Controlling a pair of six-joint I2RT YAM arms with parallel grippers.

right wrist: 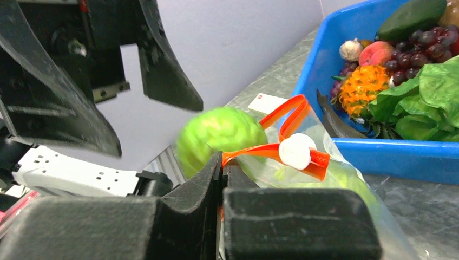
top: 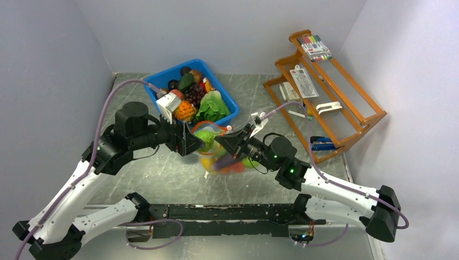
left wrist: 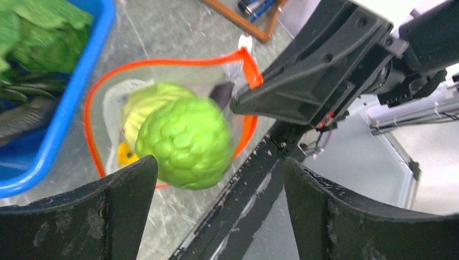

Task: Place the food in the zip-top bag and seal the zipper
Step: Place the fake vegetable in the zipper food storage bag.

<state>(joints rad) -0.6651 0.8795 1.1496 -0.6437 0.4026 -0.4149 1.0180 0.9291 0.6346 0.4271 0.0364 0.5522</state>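
Releasing the piece cleanly is, by my reading, the step in hand: the left fingers (top: pixel 190 142) are standing wide apart and gripping nothing, and the green bumpy ball (left wrist: pixel 184 142) is sitting free just beyond them, right at the mouth of the zip-top bag (left wrist: pixel 108 105). The right fingers (right wrist: pixel 223 162) are pressing fully together on the zipper (right wrist: pixel 287 116), pinching the red-orange strip beside its white slider (right wrist: pixel 296 150) and holding the mouth up as an open loop.

Doing this well is depending on the right pinch staying put, since the thin plastic is likely sagging shut the moment it slackens. The ball is looking nearly as broad as the loop (it may be perching on the rim rather than sinking), so the left arm is best pulling back toward 9 o'clock in the top view without brushing the strip. Other food is already lying lower in the bag: yellow, purple and orange-red pieces are showing through the plastic.

For room, the blue bin (top: pixel 223 91) of spare produce is sitting just beside the bag at 12 o'clock, so nothing is swinging that way safely. The wooden rack (top: pixel 346 116) is standing well apart at 2 o'clock. Bare table (top: pixel 162 176) is lying open at 7 to 8 o'clock, and that is the clearest way out
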